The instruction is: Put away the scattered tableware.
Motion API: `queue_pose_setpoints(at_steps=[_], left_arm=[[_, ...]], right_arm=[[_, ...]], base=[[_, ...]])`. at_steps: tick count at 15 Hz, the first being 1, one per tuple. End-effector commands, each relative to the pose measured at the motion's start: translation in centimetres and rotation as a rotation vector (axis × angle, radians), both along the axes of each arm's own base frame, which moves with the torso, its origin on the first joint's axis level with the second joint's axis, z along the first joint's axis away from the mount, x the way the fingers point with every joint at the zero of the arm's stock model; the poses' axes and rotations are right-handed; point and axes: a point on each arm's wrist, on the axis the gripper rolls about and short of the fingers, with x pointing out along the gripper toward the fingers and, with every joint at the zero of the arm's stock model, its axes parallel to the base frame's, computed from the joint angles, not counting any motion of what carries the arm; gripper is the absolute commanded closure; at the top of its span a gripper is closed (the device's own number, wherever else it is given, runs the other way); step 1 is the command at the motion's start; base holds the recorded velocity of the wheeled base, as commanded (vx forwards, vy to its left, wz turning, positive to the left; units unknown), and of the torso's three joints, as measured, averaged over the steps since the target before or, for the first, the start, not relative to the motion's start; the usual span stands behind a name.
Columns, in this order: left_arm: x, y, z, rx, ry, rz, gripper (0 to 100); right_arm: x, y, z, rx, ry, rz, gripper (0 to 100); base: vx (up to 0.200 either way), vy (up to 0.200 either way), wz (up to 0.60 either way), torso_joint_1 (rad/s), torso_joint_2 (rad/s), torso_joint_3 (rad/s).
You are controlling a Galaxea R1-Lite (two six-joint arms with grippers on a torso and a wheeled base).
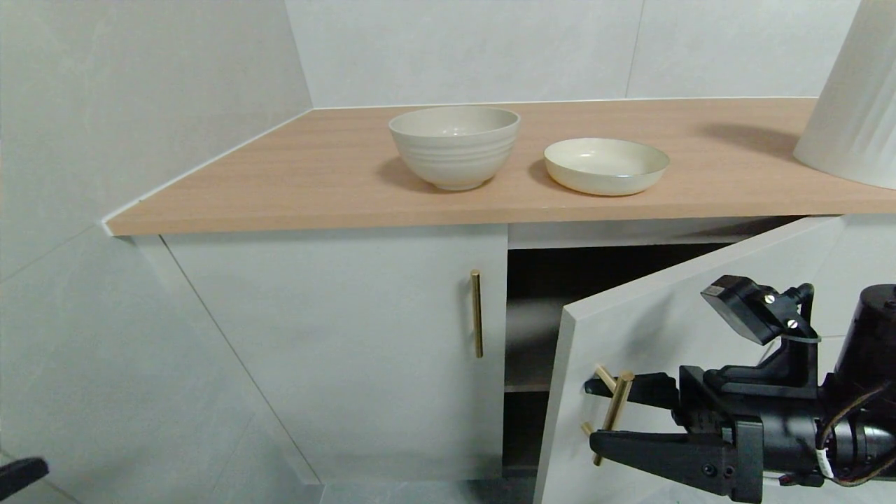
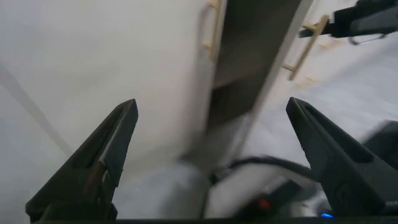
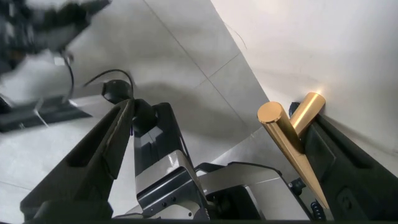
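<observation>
On the table (image 1: 315,182), 1 bowl (image 1: 454,145) sits beside 1 shallow dish (image 1: 606,164), while below your right pincer (image 1: 591,414) is open around the handle (image 1: 619,399) of the open cabinet door (image 1: 665,322), and your left pincer (image 2: 211,107) is open too.

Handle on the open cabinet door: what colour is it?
The handle is shiny gold, like brass; the right wrist view shows it best.

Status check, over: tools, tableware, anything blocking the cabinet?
Right tool open, straddling door handle. Left tool open, low, empty. Bowl and dish on counter. Right door partly open.
</observation>
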Motion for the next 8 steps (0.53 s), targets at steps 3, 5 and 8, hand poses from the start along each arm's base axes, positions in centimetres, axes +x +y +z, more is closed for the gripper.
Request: queue_pose_setpoints(at_steps=[3,5,8], left_arm=[[9.6,-1.9,-0.4,0.011,0.327,-0.203,0],[10.4,-3.4,-2.7,0.037,0.410,-0.301,0],[10.4,-4.0,-3.1,0.015,0.442,-0.320,0]], right_arm=[[0.0,0.0,0.0,0.000,-0.002,0.000,0],[0.0,0.0,0.0,0.001,-0.003,0.002,0],[0.0,0.0,0.0,-0.001,-0.002,0.000,0]], base=[[0.000,0.000,0.00,0.000,0.00,0.000],[0.000,0.000,0.00,0.000,0.00,0.000],[0.000,0.000,0.00,0.000,0.00,0.000]])
